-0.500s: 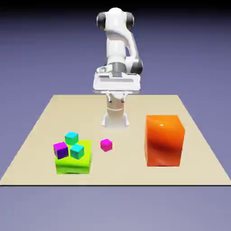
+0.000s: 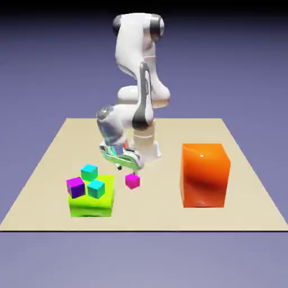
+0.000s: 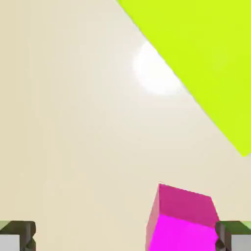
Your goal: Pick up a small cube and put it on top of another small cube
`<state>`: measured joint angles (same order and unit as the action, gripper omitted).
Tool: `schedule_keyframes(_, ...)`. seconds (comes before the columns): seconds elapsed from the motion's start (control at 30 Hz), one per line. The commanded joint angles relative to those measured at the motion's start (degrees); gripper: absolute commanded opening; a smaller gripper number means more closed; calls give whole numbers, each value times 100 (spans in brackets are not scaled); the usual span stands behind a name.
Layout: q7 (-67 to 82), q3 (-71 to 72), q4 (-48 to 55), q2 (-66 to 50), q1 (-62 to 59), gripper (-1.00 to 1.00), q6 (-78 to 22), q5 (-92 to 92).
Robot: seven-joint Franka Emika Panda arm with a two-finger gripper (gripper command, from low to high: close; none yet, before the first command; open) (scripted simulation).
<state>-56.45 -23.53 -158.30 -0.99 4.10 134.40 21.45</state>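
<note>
Plain blue-violet backdrop, beige worktop (image 2: pixel 50 169). Item: tiny bright magenta-pink cube with plain faces (image 2: pixel 132 180), lying loose on the worktop just below and slightly to the exterior view's right of the end effector (image 2: pixel 125 163); in the hand view it sits low between the two grey fingertips (image 3: pixel 17 236), hard against the one at that view's right and not centred. End effector: jaws spread wide, holding nothing, tilted over the cube. Handling, as judged: rigid, very light, smooth flat faces that may slip; best taken across two opposite side faces near mid-height, once centred. Nearby: flat lime-green block (image 2: pixel 91 202) beside the end effector, bearing two small teal cubes (image 2: pixel 95 188) and a darker purple cube (image 2: pixel 76 187); large glossy orange block (image 2: pixel 205 174), well apart.
</note>
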Motion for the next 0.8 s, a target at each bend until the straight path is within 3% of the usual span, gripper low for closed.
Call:
schedule_keyframes(0.0, -81, -136, 16, -194, -2, 0, -229, 124)
schedule_keyframes(0.27, 980, 680, -7, -1426, -195, 0, 722, 1633)
schedule_keyframes(0.3, 980, 680, -7, -1426, -195, -100, 722, 1633)
schedule_keyframes(0.53, -70, -128, 15, -208, -4, -100, -219, 140)
schedule_keyframes(0.77, -1087, 645, 1050, -527, -809, -100, -824, 871)
